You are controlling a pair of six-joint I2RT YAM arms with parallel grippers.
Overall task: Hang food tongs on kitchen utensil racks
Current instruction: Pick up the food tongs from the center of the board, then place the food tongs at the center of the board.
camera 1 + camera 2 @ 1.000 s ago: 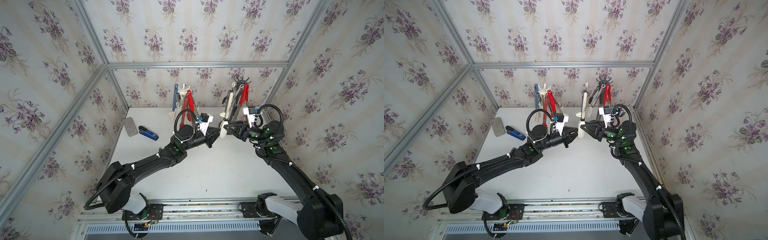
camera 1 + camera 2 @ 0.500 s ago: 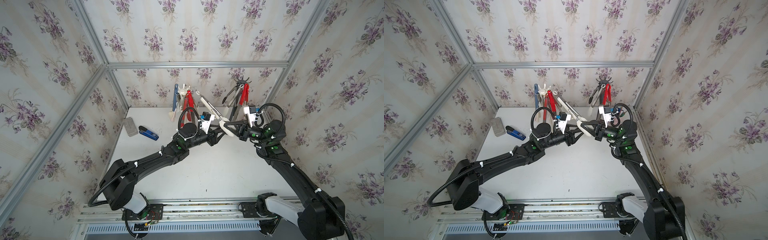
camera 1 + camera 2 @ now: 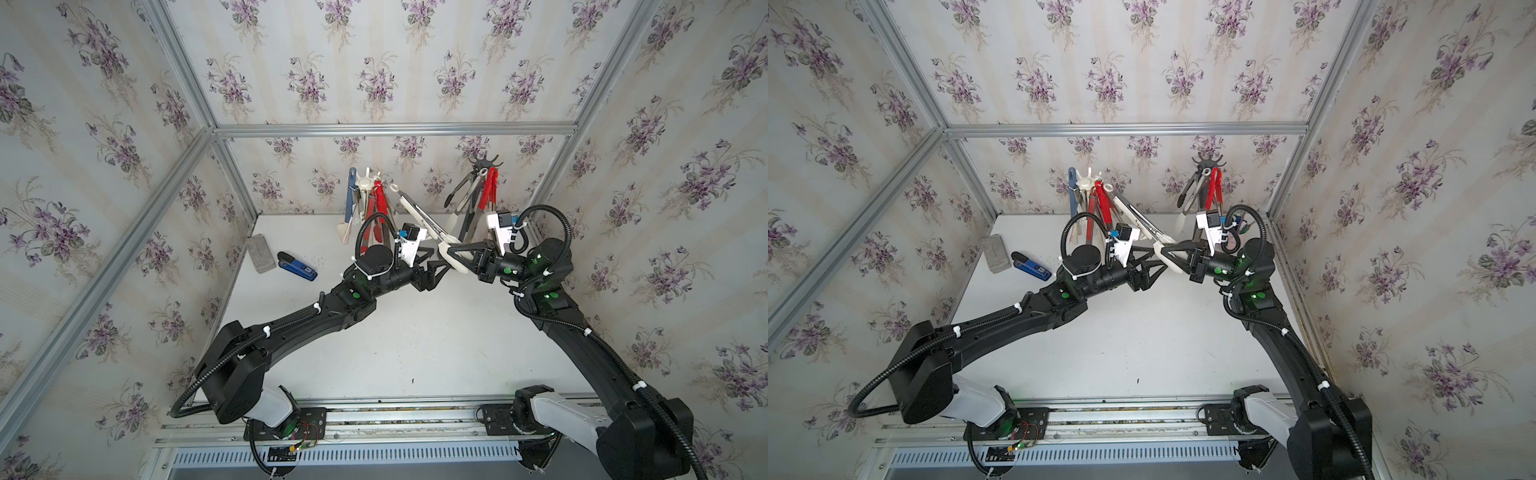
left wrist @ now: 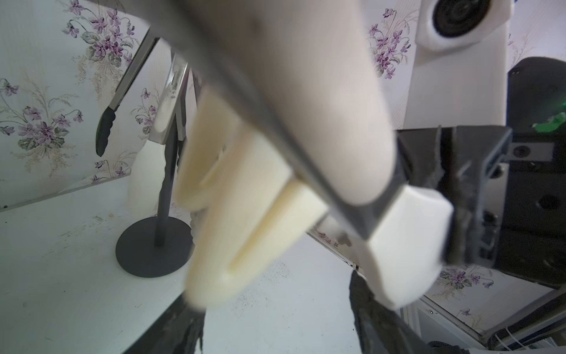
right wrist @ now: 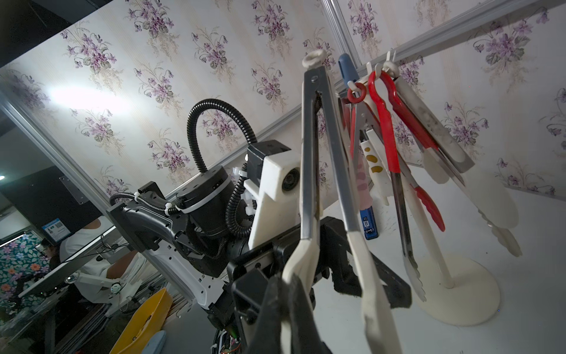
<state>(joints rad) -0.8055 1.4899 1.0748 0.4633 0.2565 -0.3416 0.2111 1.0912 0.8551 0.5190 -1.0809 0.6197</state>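
So the white-tipped tongs are up off the surface, in the air around the middle and a bit toward the back edge. The right fingers are pressed tight on one of the white tips, and the other tip dangles free just beside it. The left fingers stand spread wide on either side of that tip end and don't look to be gripping anything. The long axis runs from the pinched tip up and back, leaning left of the middle. That points the ring at the hinge end up at the white rack on the back edge. In the right wrist view the ring is near the hooks but apart from them, and in both top views it sits just beside the red tongs hung there. The black rack stands toward the back-right corner, and the tongs lean away from it. The coming move probably turns on getting that ring over a free white hook. Only the right arm has a hold, though the left arm sits nearer that rack.
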